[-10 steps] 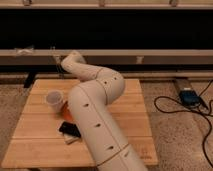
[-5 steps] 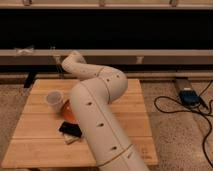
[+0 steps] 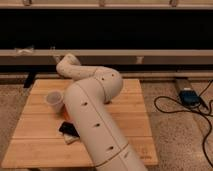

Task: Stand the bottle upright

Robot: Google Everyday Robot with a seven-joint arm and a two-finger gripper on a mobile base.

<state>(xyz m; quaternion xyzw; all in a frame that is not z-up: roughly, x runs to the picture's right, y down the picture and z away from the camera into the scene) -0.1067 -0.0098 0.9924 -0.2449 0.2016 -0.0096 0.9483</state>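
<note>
Claw point(image 3: 60, 56) hidden behind the arm, low over the bench top, at the tip of the arm point(image 3: 95, 120). Released, spread wide, gripping nothing.

Arm coming in from bottom right, running up across the middle of the bench, bending at an elbow near the far side, then doubling back left. Covers a good part of the bench top.

White cup point(image 3: 54, 100) upright on the left half of the bench, just beside the arm's left flank, nearer the camera than the elbow.

Nearer still: dark flat object point(image 3: 66, 128) lying on the bench, tucked against the arm. Pale thing poking out right below it at the arm's edge, probably a flat pad or cloth. Bottle is the orange thing by the cup: lying down, not standing, mostly hidden behind the arm.

Bench made of light wooden slats, standing on a speckled floor point(image 3: 175, 145). Black cable point(image 3: 172, 107) looping over the floor right of the bench, leading to a small blue-grey box point(image 3: 189, 96) near the wall. White rail point(image 3: 130, 52) running along the wall behind the bench, dark panel above it.
</note>
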